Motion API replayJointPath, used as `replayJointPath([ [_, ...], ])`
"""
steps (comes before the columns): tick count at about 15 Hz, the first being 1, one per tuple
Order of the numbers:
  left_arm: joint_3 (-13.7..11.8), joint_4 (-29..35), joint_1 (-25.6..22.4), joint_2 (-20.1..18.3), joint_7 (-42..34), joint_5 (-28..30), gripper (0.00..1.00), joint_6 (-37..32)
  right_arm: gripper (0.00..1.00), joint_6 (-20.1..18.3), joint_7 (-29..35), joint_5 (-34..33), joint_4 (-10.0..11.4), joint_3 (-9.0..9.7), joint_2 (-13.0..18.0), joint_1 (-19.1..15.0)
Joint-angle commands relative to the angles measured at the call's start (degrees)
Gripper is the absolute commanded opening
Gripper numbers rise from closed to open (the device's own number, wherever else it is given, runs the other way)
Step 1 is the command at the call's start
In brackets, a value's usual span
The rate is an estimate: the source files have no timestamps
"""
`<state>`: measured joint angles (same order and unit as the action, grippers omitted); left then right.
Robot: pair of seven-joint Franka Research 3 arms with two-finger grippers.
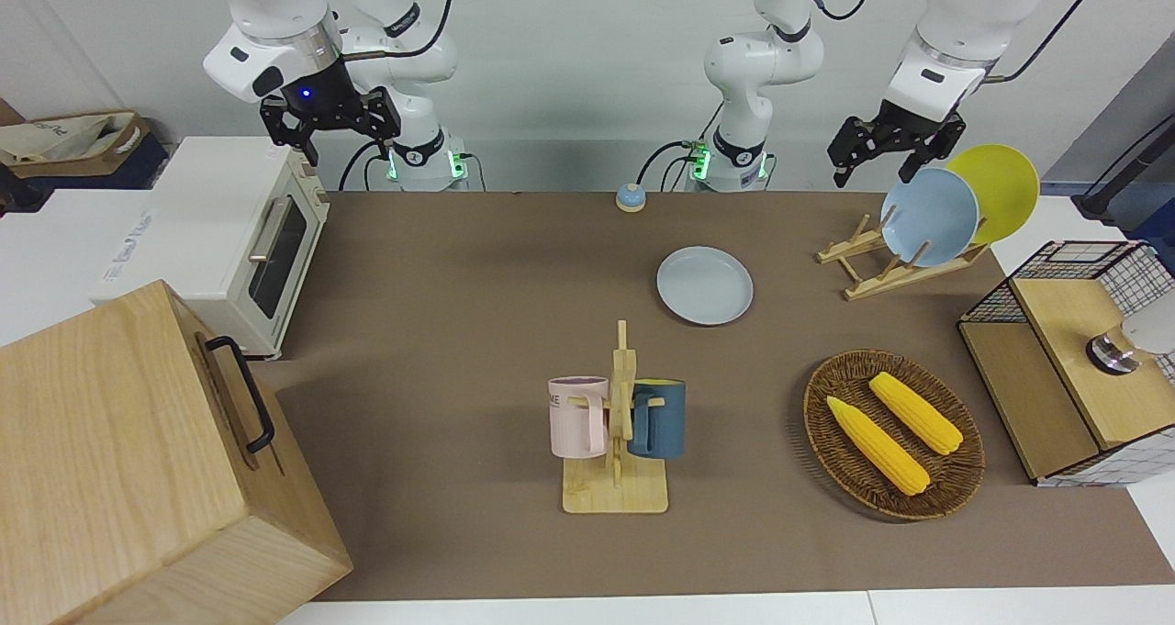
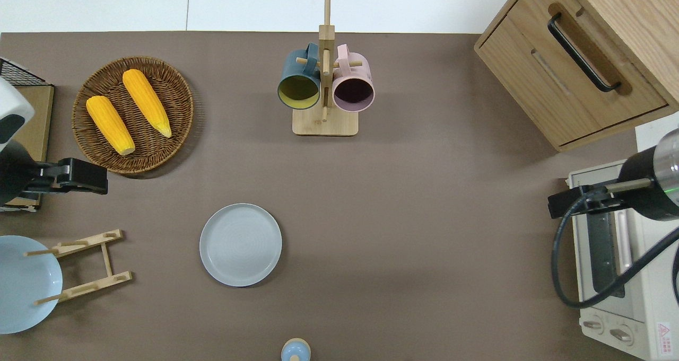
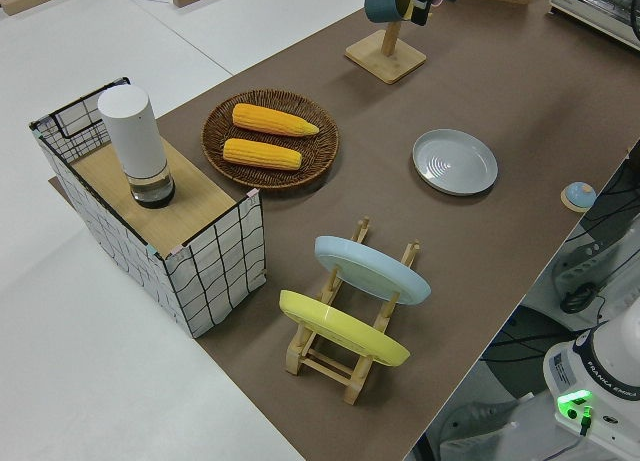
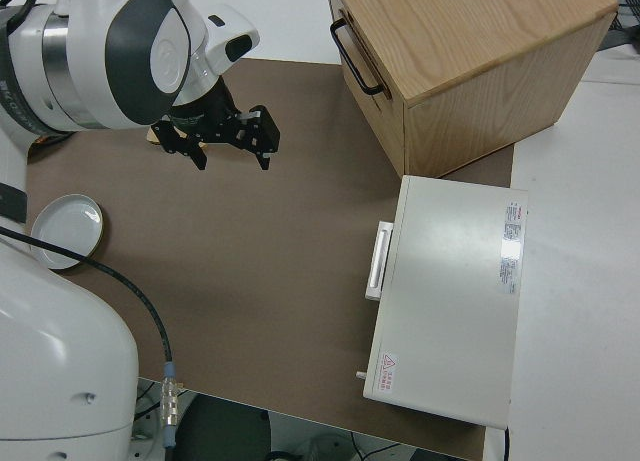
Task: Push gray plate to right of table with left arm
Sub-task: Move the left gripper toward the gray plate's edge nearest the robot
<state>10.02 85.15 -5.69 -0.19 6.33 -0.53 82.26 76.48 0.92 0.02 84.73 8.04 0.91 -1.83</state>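
Observation:
The gray plate lies flat on the brown table, about midway along it; it also shows in the overhead view, the left side view and the right side view. My left gripper is open and empty, up in the air over the table between the corn basket and the plate rack, apart from the plate. My right gripper is open and empty, and that arm is parked.
A mug stand with two mugs stands farther from the robots than the plate. A corn basket, a plate rack and a wire shelf fill the left arm's end. A toaster oven and a wooden cabinet stand at the right arm's end. A small bell sits near the robots.

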Motion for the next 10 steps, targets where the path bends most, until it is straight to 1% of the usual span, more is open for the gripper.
replayJointPath([
  [1,0.2,0.5,-0.3,-0.5,1.0,0.6,1.00,-0.6,0.983,-0.9,0.7,0.2,-0.5,0.92,0.1,-1.1],
  [10,0.3,1.2,-0.2,-0.8,2.2,0.6,1.00,-1.1,0.983,-0.9,0.7,0.2,-0.5,0.92,0.1,-1.1],
])
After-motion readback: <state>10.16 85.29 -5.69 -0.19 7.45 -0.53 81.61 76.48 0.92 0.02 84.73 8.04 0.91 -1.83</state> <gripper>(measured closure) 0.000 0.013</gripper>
